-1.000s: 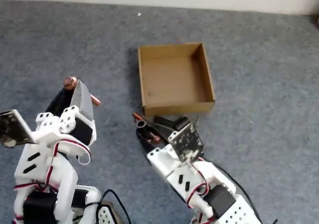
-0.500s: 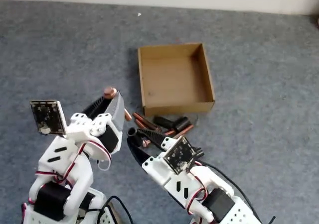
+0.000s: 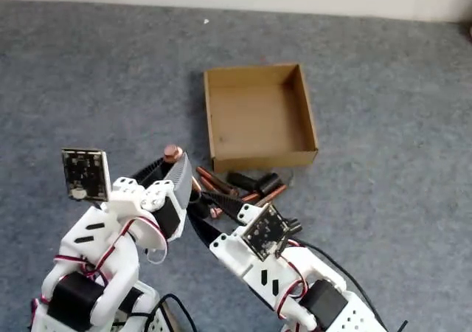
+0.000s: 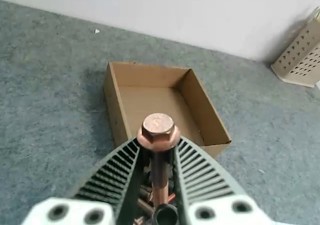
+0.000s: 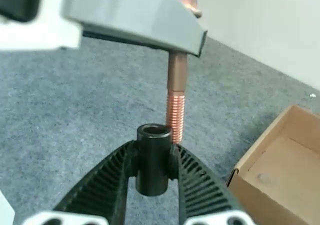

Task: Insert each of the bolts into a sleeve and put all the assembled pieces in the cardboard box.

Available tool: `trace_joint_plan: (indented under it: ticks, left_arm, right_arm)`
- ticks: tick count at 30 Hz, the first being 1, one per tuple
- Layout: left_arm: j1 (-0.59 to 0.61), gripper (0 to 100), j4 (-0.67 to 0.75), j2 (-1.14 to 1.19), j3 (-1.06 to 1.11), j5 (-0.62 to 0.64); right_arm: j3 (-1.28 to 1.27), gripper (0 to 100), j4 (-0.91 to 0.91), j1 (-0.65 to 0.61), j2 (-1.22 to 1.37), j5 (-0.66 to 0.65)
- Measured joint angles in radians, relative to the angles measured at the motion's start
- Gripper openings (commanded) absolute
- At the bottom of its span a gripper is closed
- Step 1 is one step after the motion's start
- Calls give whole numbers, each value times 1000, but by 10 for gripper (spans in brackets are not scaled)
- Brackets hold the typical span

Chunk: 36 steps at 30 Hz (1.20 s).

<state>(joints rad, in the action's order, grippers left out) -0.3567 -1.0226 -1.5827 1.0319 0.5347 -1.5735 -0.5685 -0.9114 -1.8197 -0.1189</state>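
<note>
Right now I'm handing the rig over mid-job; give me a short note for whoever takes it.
Left pincer: shut on a bolt, head up.
Right pincer: shut on a sleeve, upright.
The bolt's threaded tip sits by the sleeve's rim, not yet inside.
Loose bolts and sleeves lie on the carpet before the cardboard box.
Done: nothing boxed.
Left: seat this bolt, box it, then pair the rest.

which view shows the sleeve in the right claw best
The right wrist view: the sleeve stands upright in the right claw, open top clear. The left wrist view catches its rim under the bolt; the high view barely shows it.
</note>
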Motion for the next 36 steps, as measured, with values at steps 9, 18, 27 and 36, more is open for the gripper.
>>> trace_joint_plan:
  ticks: [9, 18, 27, 36]
  left_arm:
    - [-17, 5, -2, -2, -63, -14]
    - [-17, 5, -97, 0, -64, -20]
    - [-17, 5, -60, -12, 29, -23]
    - [-31, 5, -23, -12, 40, -26]
  right_arm:
    - [-43, 5, 2, 28, 0, -2]
    - [-43, 5, 2, 34, 0, -2]
    - [-46, 5, 0, 35, 3, -2]
    - [-41, 5, 2, 32, 0, -2]
